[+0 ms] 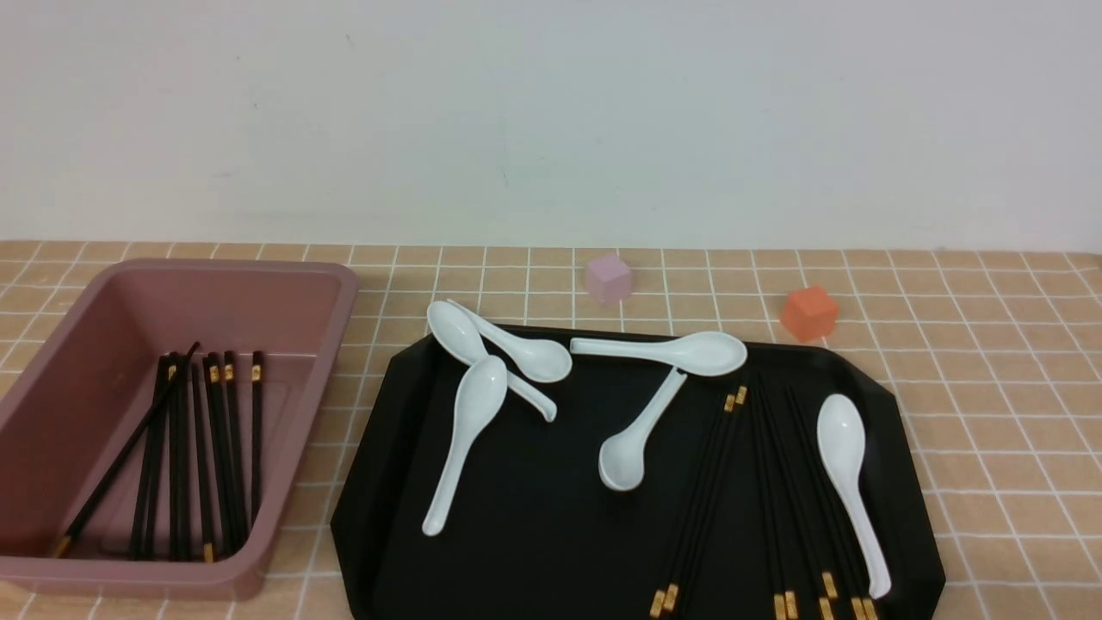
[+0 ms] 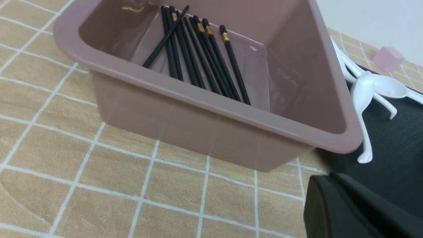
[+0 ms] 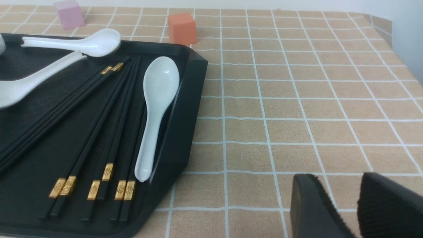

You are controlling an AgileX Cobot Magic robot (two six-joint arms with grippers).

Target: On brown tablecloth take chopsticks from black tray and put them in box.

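Observation:
On the brown tablecloth point(image 1: 990, 362) the black tray point(image 1: 534, 499) lies at centre right. Several black chopsticks point(image 1: 775, 482) with gold bands lie on its right half; they also show in the right wrist view point(image 3: 109, 109). The pink box point(image 1: 344, 284) stands at the left with several chopsticks point(image 1: 185, 448) inside, also seen in the left wrist view point(image 2: 205, 56). Neither arm shows in the front view. My left gripper point(image 2: 330, 178) is shut and empty, low by the box's near corner point(image 2: 347, 142). My right gripper point(image 3: 340, 178) is open and empty over bare cloth, to the right of the tray point(image 3: 185, 109).
Several white soup spoons point(image 1: 469, 430) lie on the tray; one point(image 3: 158, 92) lies right beside the chopsticks. A small pink cube point(image 1: 609, 278) and an orange cube point(image 1: 809, 313) stand behind the tray. A white wall rises behind the table.

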